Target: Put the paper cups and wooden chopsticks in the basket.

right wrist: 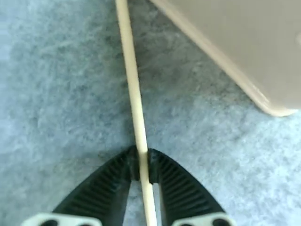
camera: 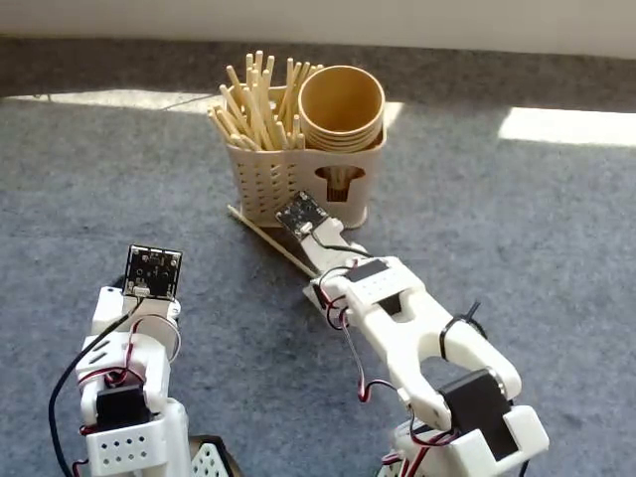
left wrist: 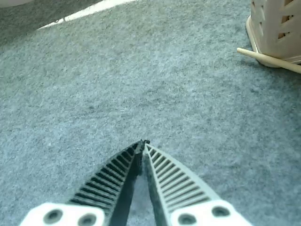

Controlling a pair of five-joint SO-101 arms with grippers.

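My right gripper (right wrist: 140, 157) pinches its jaws onto the one loose pale wooden chopstick (right wrist: 134, 84), which lies on the grey carpet (camera: 119, 179) mid-frame in the high view. The stick's long axis runs straight out ahead of my jaws, along the foot of the cream perforated basket (camera: 263, 184) just above. My left gripper (left wrist: 142, 147), lower left, is closed, empty and farther off.

Robot body: left arm (camera: 129, 383) and right arm (camera: 422, 333), white shells, black motors, red and black cables, black boards (camera: 154, 270) at wrists; left gripper (left wrist: 142, 143) and right gripper (right wrist: 139, 152), black ribbed fingers (left wrist: 110, 176), white screwed bases.
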